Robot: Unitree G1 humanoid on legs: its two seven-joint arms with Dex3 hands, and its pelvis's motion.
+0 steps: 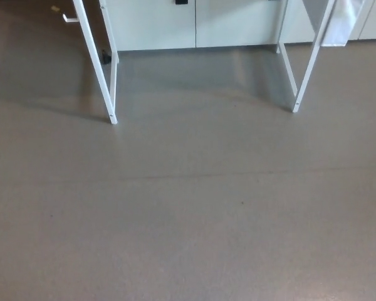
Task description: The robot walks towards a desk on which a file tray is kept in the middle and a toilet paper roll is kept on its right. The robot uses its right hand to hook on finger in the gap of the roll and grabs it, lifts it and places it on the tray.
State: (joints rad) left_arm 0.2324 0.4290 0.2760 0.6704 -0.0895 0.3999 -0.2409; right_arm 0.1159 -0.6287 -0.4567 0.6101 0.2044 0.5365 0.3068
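Neither the file tray nor the toilet paper roll shows in the head view. Only the lower part of a white desk frame is in sight: its left leg [100,69] and its right leg [304,69] stand on the grey-brown floor [194,213]. The desk top is cut off by the upper edge of the picture. No arm or hand of mine appears.
Behind the desk legs runs a white cabinet front [194,25] with a dark handle at the top edge. A white cloth or sheet [338,25] hangs at the upper right. A small white hook sticks out from the desk's left leg at the upper left.
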